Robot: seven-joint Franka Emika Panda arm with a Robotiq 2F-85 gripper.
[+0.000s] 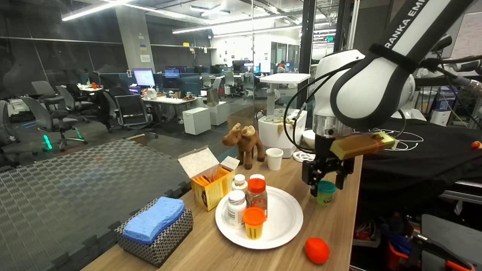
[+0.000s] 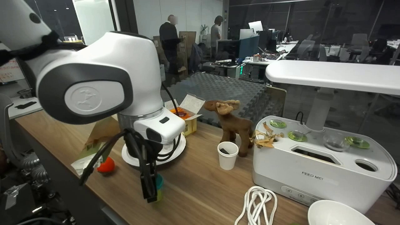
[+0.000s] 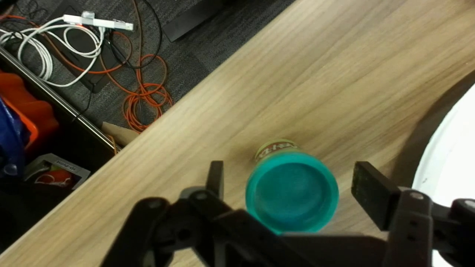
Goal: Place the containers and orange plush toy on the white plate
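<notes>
jaws: apart, no grip | teal-lid jar (image 3: 292, 193): btwn pads (image 3: 372, 194) | risk: may tip if off-ctr squeeze | white plate (image 3: 449, 159): nr, outside jaws, poss bump if low lift

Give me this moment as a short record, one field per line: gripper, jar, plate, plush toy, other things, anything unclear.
Gripper: open, jaws either side of the teal-lidded jar, gaps showing in the wrist view
Jar: upright on the table, off the plate
On the plate: white bottle, red-capped bottle, orange-lidded tub
Plush toy: standing on the table beside a white cup
Other things: yellow box, red ball-like thing
Unclear: whether two white-capped bottles behind stand on the plate; their bases are hidden
</notes>
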